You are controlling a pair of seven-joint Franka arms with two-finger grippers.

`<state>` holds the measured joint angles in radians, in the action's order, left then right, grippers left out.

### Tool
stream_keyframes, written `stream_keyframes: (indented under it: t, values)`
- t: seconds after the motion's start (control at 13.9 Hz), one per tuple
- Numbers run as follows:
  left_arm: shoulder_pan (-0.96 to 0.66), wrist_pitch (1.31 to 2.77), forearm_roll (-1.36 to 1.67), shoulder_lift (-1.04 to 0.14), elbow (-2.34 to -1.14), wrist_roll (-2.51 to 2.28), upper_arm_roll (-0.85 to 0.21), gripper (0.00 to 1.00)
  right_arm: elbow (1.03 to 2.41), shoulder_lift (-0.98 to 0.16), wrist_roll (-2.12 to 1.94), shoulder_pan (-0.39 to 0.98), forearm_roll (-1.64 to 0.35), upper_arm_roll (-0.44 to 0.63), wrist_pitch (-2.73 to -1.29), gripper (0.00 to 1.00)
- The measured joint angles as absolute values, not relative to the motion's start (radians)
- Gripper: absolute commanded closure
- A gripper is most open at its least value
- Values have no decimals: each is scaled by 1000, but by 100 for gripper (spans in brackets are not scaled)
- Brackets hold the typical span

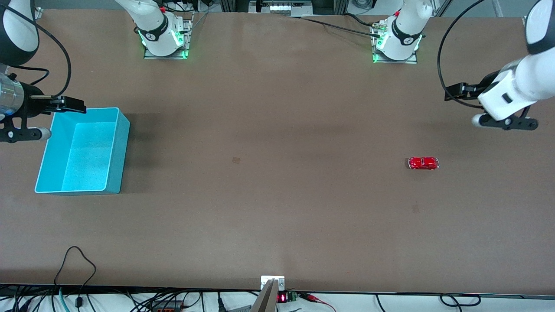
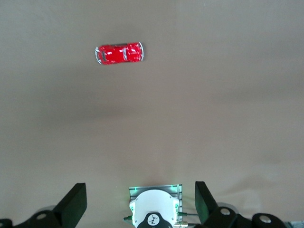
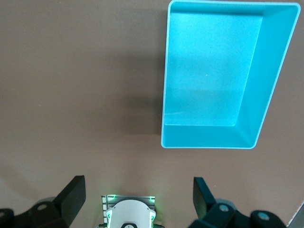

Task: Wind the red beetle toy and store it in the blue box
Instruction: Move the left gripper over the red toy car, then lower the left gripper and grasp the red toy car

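The red beetle toy (image 1: 423,163) rests on its wheels on the brown table toward the left arm's end, and it also shows in the left wrist view (image 2: 119,53). My left gripper (image 1: 505,122) hangs open and empty in the air over bare table beside the toy, its fingers (image 2: 73,205) wide apart. The blue box (image 1: 122,149) stands empty at the right arm's end, and it also shows in the right wrist view (image 3: 209,137). My right gripper (image 1: 24,133) hangs open and empty over the table beside the box, with its fingers (image 3: 71,197) spread.
The two arm bases (image 1: 164,37) (image 1: 396,41) stand along the table edge farthest from the front camera. A small bracket (image 1: 272,282) and cables sit at the edge nearest the camera. Bare brown tabletop lies between the toy and the box.
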<state>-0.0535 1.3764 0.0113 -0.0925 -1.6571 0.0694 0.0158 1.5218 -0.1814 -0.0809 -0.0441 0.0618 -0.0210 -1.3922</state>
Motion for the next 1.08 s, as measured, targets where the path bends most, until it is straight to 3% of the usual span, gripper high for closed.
stream_keyframes:
  t: [0.22,0.5,0.86,1.08]
  values:
    - [-40,1443,10,-158,-1666,359,16,0,1522,-178,-80,-44,62,-21,-1365,0]
    - [22,1659,-11,-203,-1752,785,19,0,1522,-178,-81,-44,62,-21,-1341,0]
    - [59,2094,-44,-254,-1951,1279,19,0,1522,-179,-81,-44,62,-21,-1321,0]
    - [67,2282,-44,-292,-2067,1441,19,0,1523,-180,-81,-44,62,-21,-1321,0]
